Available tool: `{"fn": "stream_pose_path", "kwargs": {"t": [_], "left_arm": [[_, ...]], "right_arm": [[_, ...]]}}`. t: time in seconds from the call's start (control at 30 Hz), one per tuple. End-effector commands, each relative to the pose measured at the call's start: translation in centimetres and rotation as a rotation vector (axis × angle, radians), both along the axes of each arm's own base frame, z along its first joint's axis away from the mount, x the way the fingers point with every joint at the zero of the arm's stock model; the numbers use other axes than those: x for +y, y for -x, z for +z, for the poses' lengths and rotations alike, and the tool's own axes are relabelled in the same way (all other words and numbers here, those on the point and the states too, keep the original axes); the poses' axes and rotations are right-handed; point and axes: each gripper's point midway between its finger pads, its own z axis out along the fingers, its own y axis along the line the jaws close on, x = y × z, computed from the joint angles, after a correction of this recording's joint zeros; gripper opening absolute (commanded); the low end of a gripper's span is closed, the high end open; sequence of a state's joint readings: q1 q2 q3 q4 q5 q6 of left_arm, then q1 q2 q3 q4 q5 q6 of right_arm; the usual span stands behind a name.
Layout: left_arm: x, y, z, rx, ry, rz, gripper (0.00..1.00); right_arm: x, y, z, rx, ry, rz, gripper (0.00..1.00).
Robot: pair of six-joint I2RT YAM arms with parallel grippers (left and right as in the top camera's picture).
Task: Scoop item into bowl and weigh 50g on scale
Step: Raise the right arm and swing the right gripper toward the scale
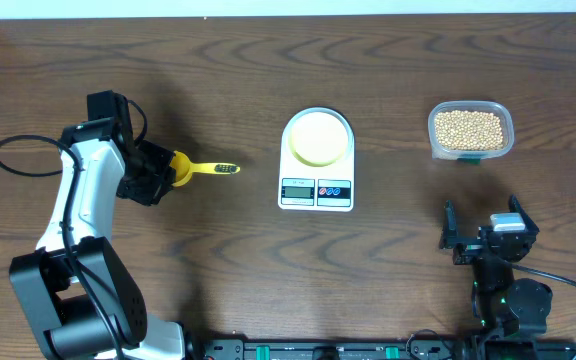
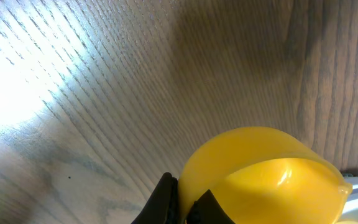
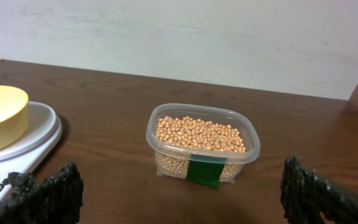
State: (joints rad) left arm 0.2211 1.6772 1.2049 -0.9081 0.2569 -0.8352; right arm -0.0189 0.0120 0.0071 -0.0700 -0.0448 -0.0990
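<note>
- Left end effector (image 1: 165, 172) is clamped on the cup end of the yellow scoop (image 1: 182, 168). The scoop's handle points to 3 o'clock, toward the scale (image 1: 316, 192).
- Right end effector (image 1: 483, 232) sits with its fingers wide apart, holding nothing, at 6 o'clock of the clear tub (image 1: 435, 140).
- Beans (image 1: 470, 127) fill that tub, which stands at 3 o'clock of the scale on the worktop (image 1: 268, 60). The bowl (image 1: 318, 137) rests on the scale and looks empty from above.
- Beans like these look hard, smooth and quick to roll, so I'd expect spills from a tilted scoop.
- Scoop looks light and stiff; the handle seems the better place to hold it, leaving the cup free to dig.
</note>
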Motion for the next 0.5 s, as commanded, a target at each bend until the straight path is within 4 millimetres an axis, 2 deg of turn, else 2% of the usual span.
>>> {"fn": "stream_pose_path", "kwargs": {"t": [0.0, 0.13, 0.33, 0.47], "left_arm": [[0.3, -0.6, 1.0, -0.029, -0.005, 0.031, 0.08], [0.0, -0.6, 1.0, -0.03, 0.015, 0.045, 0.08], [-0.2, -0.8, 1.1, -0.037, 0.029, 0.044, 0.08], [-0.2, -0.8, 1.1, -0.033, 0.035, 0.079, 0.08]], "right_arm": [[-0.3, 0.0, 0.0, 0.0, 0.003, -0.016, 0.99], [-0.3, 0.0, 0.0, -0.002, -0.004, -0.015, 0.99], [-0.3, 0.0, 0.9, -0.032, -0.254, -0.03, 0.99], [-0.1, 0.0, 1.1, -0.034, -0.333, -0.02, 0.99]]}}
